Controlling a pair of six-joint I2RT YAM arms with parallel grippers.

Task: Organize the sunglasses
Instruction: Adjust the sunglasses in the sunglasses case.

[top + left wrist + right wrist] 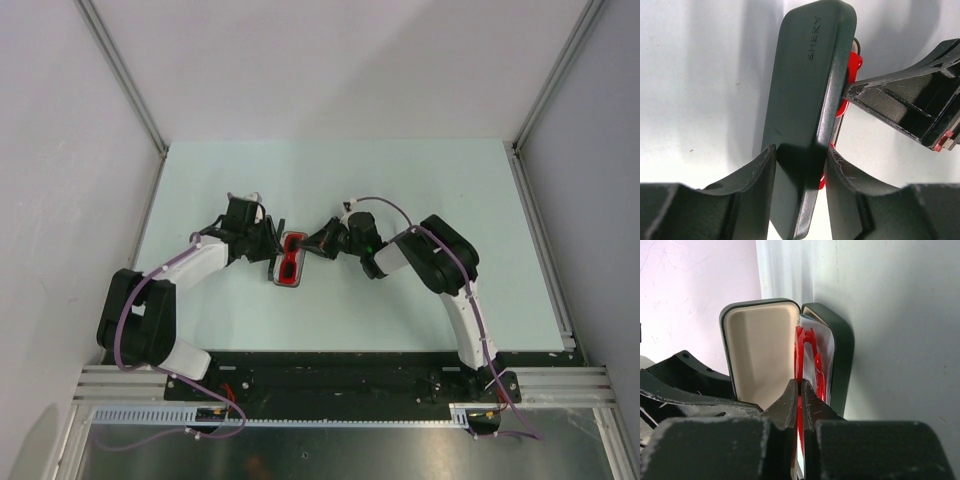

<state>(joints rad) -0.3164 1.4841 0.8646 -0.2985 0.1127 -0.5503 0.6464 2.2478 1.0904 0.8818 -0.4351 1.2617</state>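
Observation:
The sunglasses [291,262], thin and bright red, lie in an open black case [285,272] near the table's middle. In the right wrist view the case's cream-lined lid [760,347] stands up on the left, and the red sunglasses [806,352] sit against the dark base [841,360]. My right gripper [800,386] is shut on the red frame. In the left wrist view the dark lid [805,95] runs between the jaws of my left gripper [800,152], which is part open. A bit of the red sunglasses [855,62] shows behind the lid, beside the right gripper's fingers [905,102].
Both arms meet at the case from either side, left gripper [270,240] and right gripper [312,246]. The pale green table [450,190] is bounded by metal rails and grey walls. A pale lining or cloth [827,342] lies under the sunglasses.

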